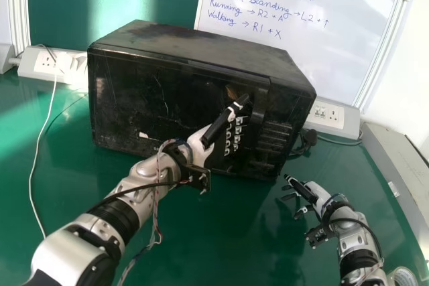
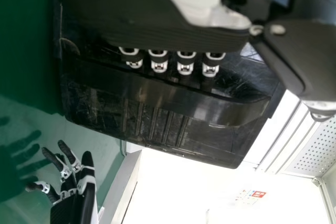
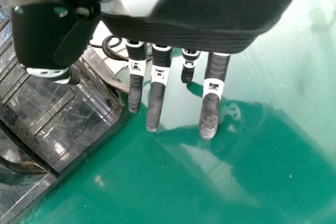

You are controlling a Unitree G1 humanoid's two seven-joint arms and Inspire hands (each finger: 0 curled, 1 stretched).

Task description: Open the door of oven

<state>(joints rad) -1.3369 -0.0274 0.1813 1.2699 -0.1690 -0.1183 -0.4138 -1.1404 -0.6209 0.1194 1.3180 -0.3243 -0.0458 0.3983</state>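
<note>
I have the black oven (image 1: 191, 65) straight ahead of me on the green table (image 1: 221, 232), and its door (image 1: 131, 102) looks closed. My left hand (image 1: 203, 140) is in front of the oven, toward the right side of the door, right at the handle (image 2: 173, 95). Its fingers (image 2: 159, 62) are lined up side by side and bent in at the edge of that bar, with the tips hidden behind it; I can't tell how firmly they grip. The thumb (image 2: 302, 59) stands away from them.

My right hand (image 1: 323, 195) hangs over the table in front of the oven's right corner, well apart from the handle. Its fingers (image 3: 155, 103) are extended and loosely spread, pinching nothing.

Behind the oven I see a whiteboard (image 1: 295, 25) with handwriting on it. A socket strip (image 1: 337, 120) sits just beyond the oven's right side, near a black plug (image 1: 308, 138). Another strip (image 1: 33, 65) is to the oven's left, and a white cable (image 1: 33, 159) runs down the table there.
</note>
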